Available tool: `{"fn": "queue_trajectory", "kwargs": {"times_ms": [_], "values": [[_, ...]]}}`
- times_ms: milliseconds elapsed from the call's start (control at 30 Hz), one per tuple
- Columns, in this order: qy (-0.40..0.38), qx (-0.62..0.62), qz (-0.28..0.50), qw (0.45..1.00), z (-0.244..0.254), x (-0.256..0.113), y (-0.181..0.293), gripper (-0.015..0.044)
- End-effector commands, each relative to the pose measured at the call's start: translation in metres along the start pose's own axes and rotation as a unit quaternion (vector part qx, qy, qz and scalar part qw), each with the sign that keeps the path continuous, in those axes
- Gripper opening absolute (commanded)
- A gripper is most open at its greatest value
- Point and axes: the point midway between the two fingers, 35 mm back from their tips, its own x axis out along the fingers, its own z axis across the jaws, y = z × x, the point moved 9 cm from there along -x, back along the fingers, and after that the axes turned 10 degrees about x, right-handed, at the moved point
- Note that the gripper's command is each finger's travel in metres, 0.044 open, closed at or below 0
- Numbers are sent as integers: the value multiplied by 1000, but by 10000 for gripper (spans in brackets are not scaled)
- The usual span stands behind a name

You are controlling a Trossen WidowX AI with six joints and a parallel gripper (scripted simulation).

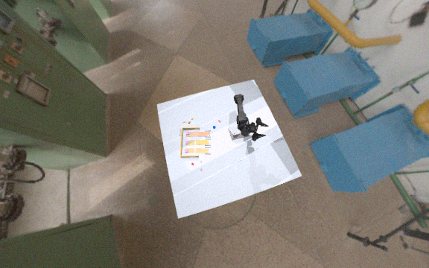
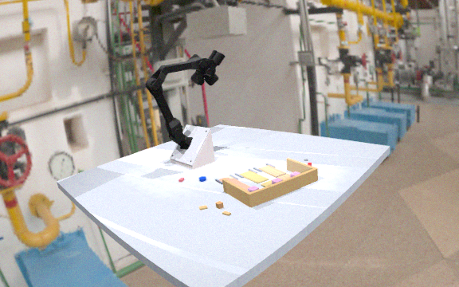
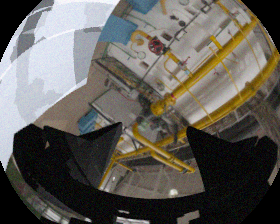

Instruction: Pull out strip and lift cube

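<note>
Three strips lie side by side inside a low wooden frame [image 1: 181, 143] [image 2: 283, 191]. The orange strip [image 1: 200, 134] looks unbroken. The middle yellow strip [image 1: 202, 142] [image 2: 254, 177] and the pale orange strip [image 1: 202, 150] [image 2: 273, 171] each show a crosswise gap. A pink cube sits at the frame end of each: one on the orange strip [image 1: 188, 132] [image 2: 253, 188], one on the middle [image 1: 187, 142] [image 2: 277, 181], one on the third [image 1: 186, 150] [image 2: 295, 174]. No label is readable. My gripper [image 1: 266, 130] [image 3: 155, 128] is open and empty, raised far from the strips.
Grey prongs stand at the strips' arm-side ends. A blue piece [image 1: 214, 127] [image 2: 202, 178] and a red piece [image 1: 219, 120] [image 2: 181, 179] lie between arm base and strips. Wooden bits [image 2: 219, 205] lie outside the frame; another red piece [image 1: 192, 164] [image 2: 309, 164] lies beyond its other side.
</note>
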Motion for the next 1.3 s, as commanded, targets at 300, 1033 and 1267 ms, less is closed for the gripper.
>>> {"fn": "queue_trajectory", "kwargs": {"times_ms": [300,1033,1267], "values": [[-141,273,272,912,45,-62,6,400],[356,431,829,13,120,-236,-88,400],[513,285,792,-169,126,-254,-129,400]]}}
